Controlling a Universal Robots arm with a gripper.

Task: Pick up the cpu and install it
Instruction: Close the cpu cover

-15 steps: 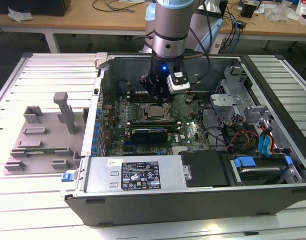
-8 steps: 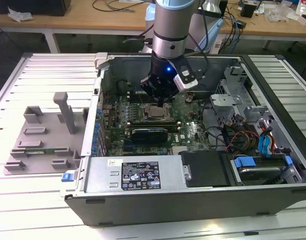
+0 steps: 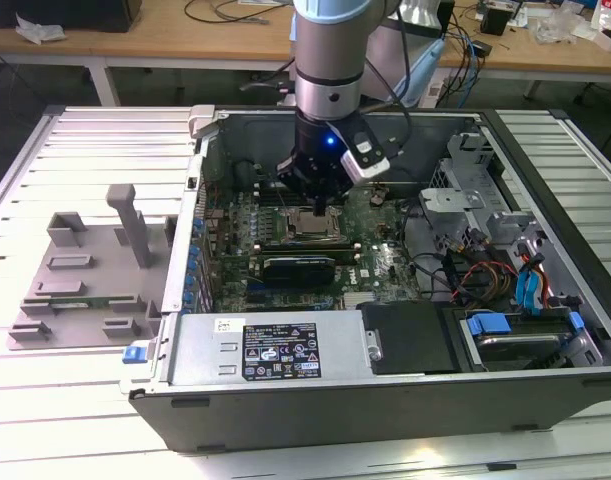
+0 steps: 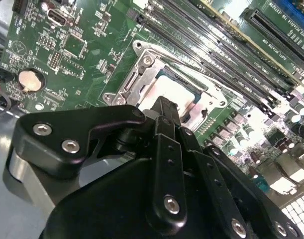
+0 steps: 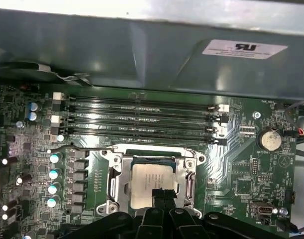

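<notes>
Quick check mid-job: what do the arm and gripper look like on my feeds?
The arm is a silver and pale blue-grey cylinder, with a blue light glowing at its wrist and black cables trailing beside it. The gripper is matte black, its linked bars fastened with silver screws.

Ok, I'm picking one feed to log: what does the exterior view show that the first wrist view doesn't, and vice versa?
Exterior view's extras: the grey tray beside the case, the power supply, the blue-tabbed drive bay. First wrist view's extras: the coin battery and a white label on the case wall. Shared: the cpu sitting in its socket, the tool right at it.
</notes>
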